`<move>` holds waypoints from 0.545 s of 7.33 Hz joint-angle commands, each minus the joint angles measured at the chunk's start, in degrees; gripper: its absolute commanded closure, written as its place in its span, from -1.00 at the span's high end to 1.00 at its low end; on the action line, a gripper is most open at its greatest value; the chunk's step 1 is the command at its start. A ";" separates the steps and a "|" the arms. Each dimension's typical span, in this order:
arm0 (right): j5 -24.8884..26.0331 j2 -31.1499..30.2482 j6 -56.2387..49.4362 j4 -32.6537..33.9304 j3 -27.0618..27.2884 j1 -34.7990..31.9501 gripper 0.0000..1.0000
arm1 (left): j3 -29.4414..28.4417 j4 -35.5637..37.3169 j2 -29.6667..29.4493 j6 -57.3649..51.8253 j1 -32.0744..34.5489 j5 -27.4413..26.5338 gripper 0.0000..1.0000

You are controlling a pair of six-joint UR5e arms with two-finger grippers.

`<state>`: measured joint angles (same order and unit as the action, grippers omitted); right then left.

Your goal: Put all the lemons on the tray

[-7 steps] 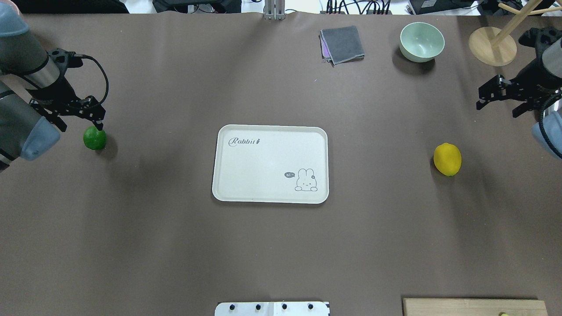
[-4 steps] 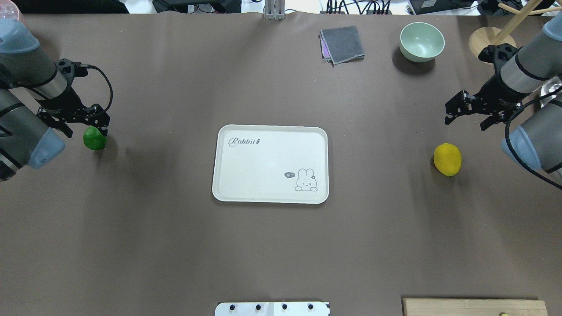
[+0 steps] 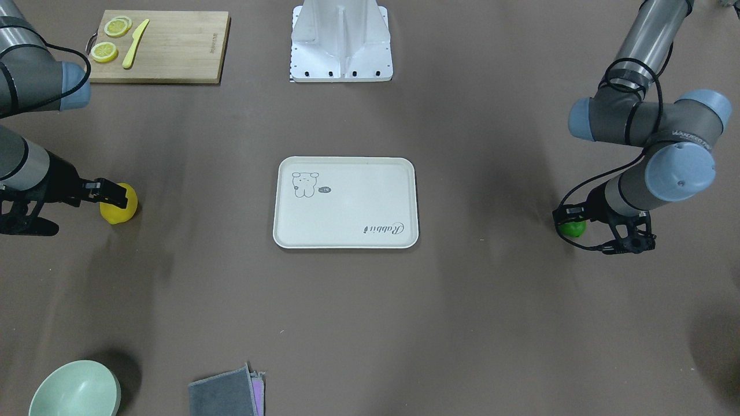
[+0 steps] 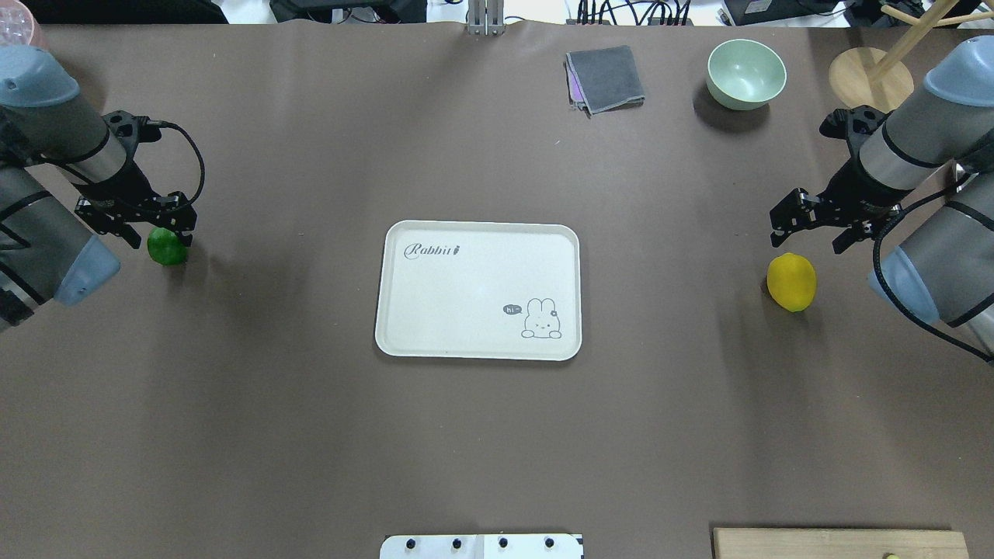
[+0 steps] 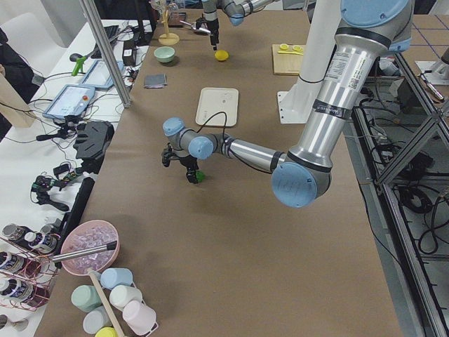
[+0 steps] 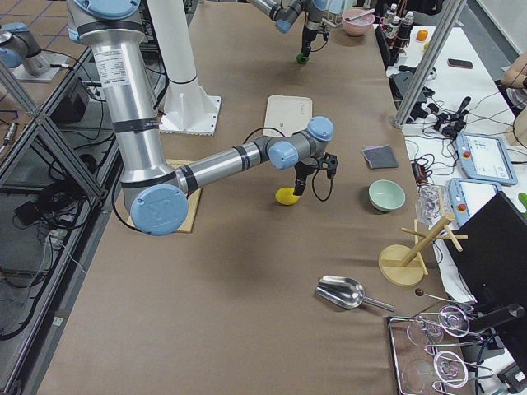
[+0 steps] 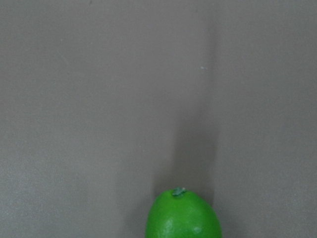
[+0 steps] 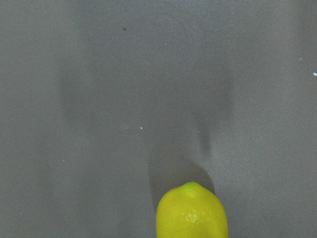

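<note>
Lemons are both lying on the surface (image 4: pixel 497 435), neither on the tray (image 4: pixel 466 287) yet: the green lemon (image 4: pixel 167 247) well off to the robot's left of it, the yellow lemon (image 4: pixel 791 282) well off to its right. The left gripper (image 4: pixel 144 227) is hovering over the green lemon, fingers spread wide and holding nothing; the right gripper (image 4: pixel 808 237) is hanging just beside the yellow lemon, likewise spread and empty. By my reading nothing is done: both grasps, carries and releases are remaining.
</note>
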<state>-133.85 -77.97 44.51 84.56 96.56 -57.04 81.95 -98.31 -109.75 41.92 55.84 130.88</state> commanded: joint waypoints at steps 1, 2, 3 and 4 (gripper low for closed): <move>-0.01 -0.78 -3.01 0.43 -0.23 0.87 0.98 | 0.23 -0.04 -0.02 -0.08 -0.03 0.08 -1.00; 0.25 -1.04 -3.38 0.26 -0.50 1.66 0.98 | 1.36 0.39 0.07 -0.43 0.06 0.60 -1.00; 0.78 -0.96 -3.38 0.25 -0.67 2.88 0.98 | 3.46 1.70 0.33 -0.52 0.84 0.87 -1.00; 0.87 -0.87 -3.47 0.08 -1.28 3.68 0.98 | 5.48 4.24 0.94 -0.79 2.16 3.13 -1.00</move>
<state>-133.25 -78.87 41.25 84.79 95.86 -54.50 85.07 -96.48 -109.37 41.41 56.72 132.13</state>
